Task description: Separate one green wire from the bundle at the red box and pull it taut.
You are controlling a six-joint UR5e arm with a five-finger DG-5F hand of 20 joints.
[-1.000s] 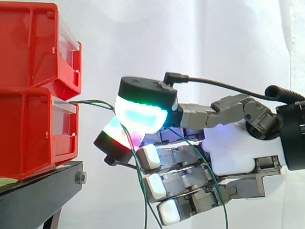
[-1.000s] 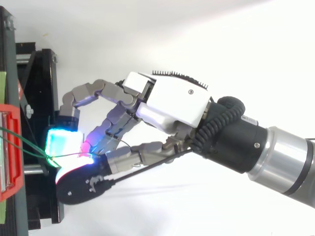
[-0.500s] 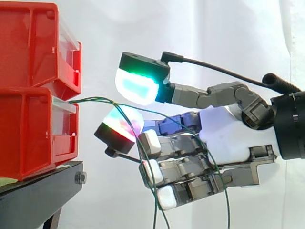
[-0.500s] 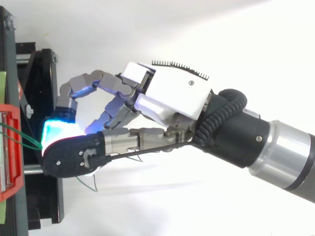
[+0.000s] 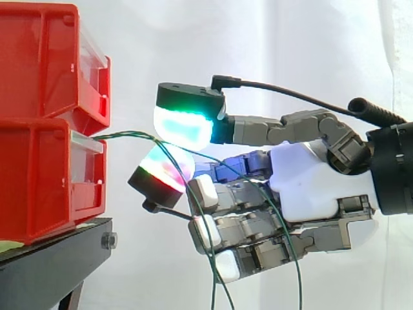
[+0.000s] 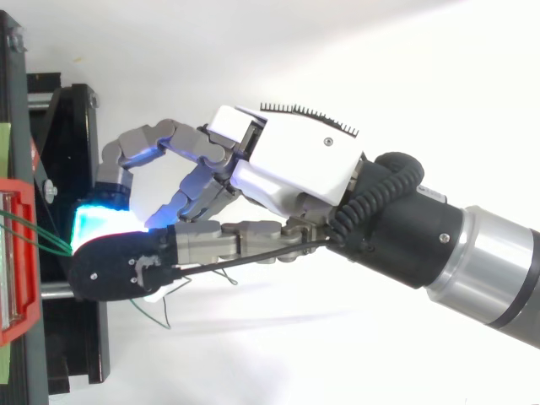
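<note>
The upper pad of the hand (image 5: pixel 316 194) has dipped toward the green wires (image 5: pixel 129 135). Whether the fingers pinch one, I cannot tell. None looks taut yet.

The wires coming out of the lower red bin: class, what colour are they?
The wires are green; the side view shows them best.

Red bins (image 5: pixel 45 123) and black stand (image 5: pixel 51 258) block the left. Green wires (image 5: pixel 126 135) cross the narrow gap to the hand (image 5: pixel 316 187). Clear above.
</note>
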